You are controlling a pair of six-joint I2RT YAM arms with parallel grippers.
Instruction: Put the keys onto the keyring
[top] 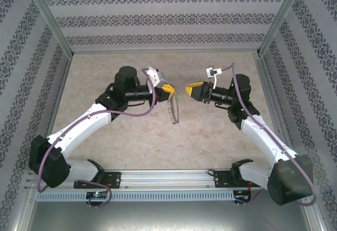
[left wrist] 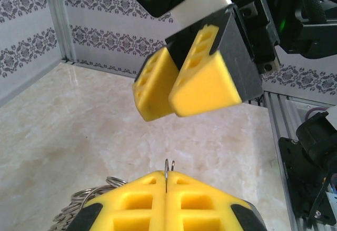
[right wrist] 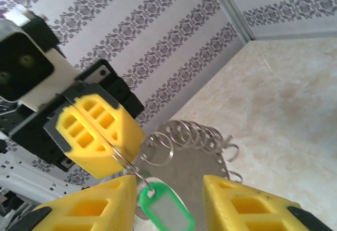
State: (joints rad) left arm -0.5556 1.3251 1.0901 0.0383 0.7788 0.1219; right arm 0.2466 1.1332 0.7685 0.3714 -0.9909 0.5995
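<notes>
Left pincer (left wrist: 166,183) clamped shut on the thin wire of the keyring (right wrist: 200,134), raised over the worktop (top: 121,136) with the small rings dangling beneath. Right pincer (top: 187,89) facing it tip to tip, just apart, fingers spread open. Green-headed key (right wrist: 164,211) hanging from a small ring on that wire, by the open right fingers, close to one of them; contact not discernible.

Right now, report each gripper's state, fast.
Left gripper: fingers closed on the keyring.
Right gripper: fingers open, holding nothing; the green key hangs close by them, contact not discernible.
</notes>
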